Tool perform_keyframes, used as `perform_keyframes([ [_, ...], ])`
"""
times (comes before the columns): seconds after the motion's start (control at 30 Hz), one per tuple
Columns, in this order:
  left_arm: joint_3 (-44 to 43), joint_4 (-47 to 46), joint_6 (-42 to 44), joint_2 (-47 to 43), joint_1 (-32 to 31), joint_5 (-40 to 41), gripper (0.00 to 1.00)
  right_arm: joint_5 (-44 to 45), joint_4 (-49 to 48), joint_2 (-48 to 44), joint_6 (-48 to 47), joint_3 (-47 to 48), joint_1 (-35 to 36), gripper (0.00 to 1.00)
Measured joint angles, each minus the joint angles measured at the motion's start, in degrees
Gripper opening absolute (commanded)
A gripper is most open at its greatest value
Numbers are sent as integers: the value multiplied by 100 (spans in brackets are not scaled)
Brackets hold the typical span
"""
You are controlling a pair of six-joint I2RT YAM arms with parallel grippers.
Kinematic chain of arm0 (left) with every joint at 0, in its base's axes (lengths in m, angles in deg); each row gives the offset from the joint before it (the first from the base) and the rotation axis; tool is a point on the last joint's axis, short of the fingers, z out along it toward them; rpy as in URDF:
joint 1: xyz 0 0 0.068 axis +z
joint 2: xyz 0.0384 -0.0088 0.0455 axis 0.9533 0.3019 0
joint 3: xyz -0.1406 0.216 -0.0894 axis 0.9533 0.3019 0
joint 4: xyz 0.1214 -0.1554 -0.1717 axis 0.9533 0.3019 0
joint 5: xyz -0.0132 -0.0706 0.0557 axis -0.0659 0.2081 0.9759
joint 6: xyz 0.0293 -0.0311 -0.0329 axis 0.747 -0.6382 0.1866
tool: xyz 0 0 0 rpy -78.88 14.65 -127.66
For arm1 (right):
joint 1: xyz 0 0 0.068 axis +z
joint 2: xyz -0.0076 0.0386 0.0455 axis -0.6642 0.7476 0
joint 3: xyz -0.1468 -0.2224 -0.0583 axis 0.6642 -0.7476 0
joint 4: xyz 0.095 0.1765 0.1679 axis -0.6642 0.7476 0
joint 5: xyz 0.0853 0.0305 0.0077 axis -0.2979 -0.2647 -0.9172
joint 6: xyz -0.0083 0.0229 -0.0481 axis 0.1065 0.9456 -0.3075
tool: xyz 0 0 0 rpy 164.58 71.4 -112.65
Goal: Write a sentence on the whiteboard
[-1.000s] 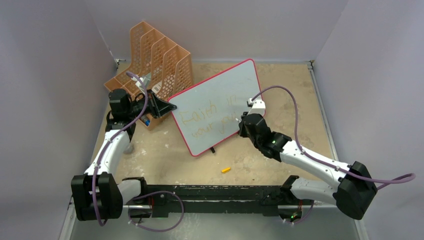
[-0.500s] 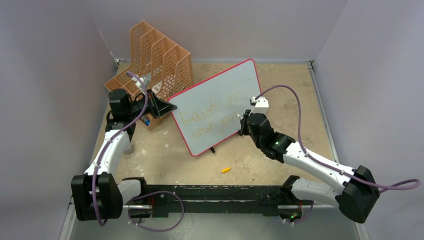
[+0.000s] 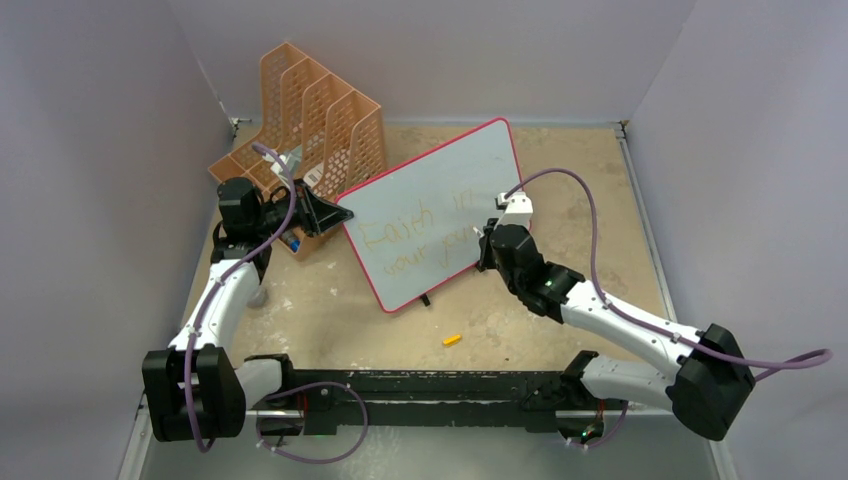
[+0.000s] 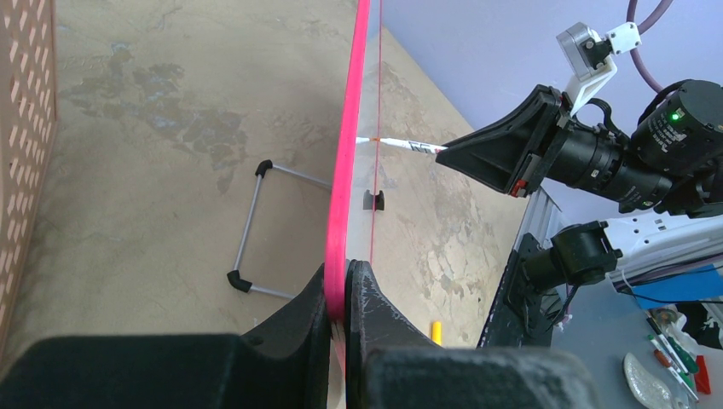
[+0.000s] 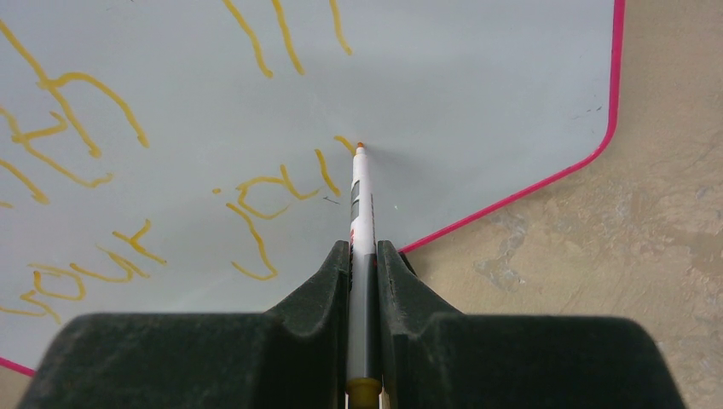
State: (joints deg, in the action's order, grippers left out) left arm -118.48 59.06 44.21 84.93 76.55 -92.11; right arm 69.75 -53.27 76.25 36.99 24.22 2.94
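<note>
My right claw [image 5: 364,249] is pinching a marker [image 5: 361,192]. Its orange tip touches the whiteboard [image 5: 494,77] straight ahead of the fingers, at the end of the yellow sentence [image 5: 256,200], which trails off to the claw's left. My left claw [image 4: 344,281] is clamped on the board's pink edge.

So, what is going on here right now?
The left jaws are shut on the pink edge of the whiteboard, steadying it. The right jaws are shut on a marker, whose tip meets the board at the end of the second line. The sentence, in yellow-orange, looks unfinished: its last word seems to stop partway.
</note>
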Motion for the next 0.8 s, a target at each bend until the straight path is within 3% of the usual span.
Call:
perform_keyframes([
  [0.8, 0, 4, 0, 0, 0, 2, 0, -103, -109, 70, -173, 50, -118, 0],
])
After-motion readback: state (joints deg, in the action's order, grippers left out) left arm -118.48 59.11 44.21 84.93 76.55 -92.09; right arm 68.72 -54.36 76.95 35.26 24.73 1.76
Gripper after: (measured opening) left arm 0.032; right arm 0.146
